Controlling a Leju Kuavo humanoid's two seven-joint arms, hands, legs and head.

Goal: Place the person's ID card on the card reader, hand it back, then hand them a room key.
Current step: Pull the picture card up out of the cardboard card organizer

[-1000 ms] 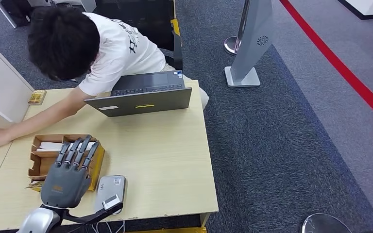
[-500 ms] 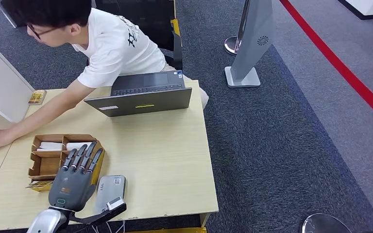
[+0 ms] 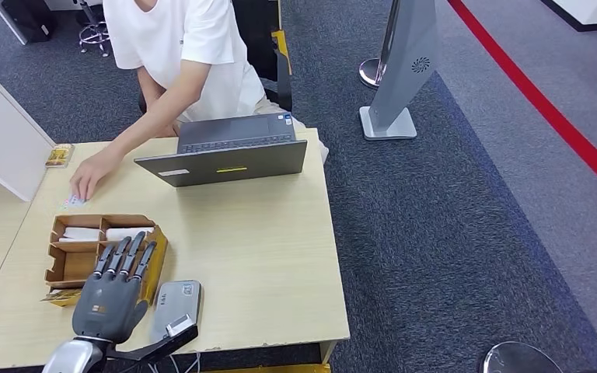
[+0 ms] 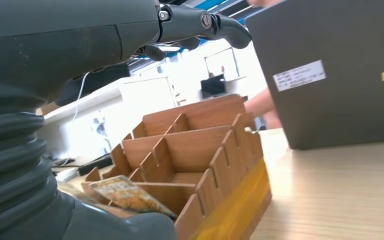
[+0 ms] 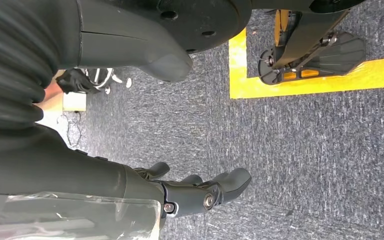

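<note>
So far, little of the job looks done. The person's hand [image 3: 87,177] rests on a small card [image 3: 74,201] near the bench's [image 3: 264,256] far left edge. The reader [image 3: 177,304] at the near edge has no card on it. The left hand [image 3: 114,289] hovers over the box [image 3: 78,256], fingers spread, holding nothing. The right hand [image 5: 200,192] hangs over the floor, loosely curled, empty.

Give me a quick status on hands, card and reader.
Left hand open, fingers over the wooden organizer. Right hand hangs empty above carpet. ID card on table under the person's hand. Card reader bare.
</note>
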